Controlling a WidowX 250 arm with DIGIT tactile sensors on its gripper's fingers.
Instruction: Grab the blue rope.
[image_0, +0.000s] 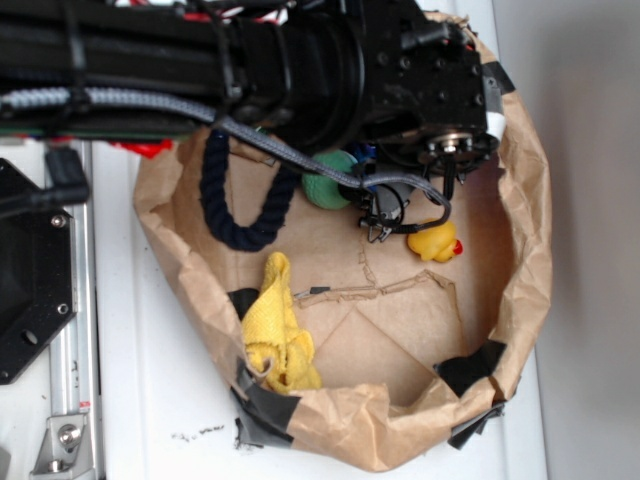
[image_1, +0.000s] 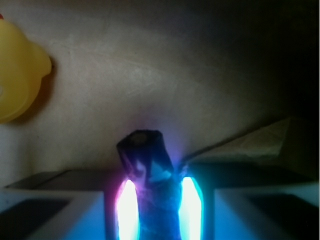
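The blue rope (image_0: 243, 235) is a thick dark navy twisted cord that curves across the back left of the brown paper basin (image_0: 525, 250) and runs under the black arm. My gripper (image_0: 378, 225) hangs over the basin floor beside the yellow duck (image_0: 433, 242). In the wrist view the gripper (image_1: 159, 200) is shut on the rope's shiny blue bound end (image_1: 147, 160). The end sticks out between the two glowing pads (image_1: 127, 210). Part of the rope is hidden behind the arm.
A green ball (image_0: 328, 185) lies just behind the gripper. A crumpled yellow cloth (image_0: 277, 325) lies at the basin's front left. The duck (image_1: 17, 75) also shows at the wrist view's left edge. Raised paper walls with black tape ring the basin.
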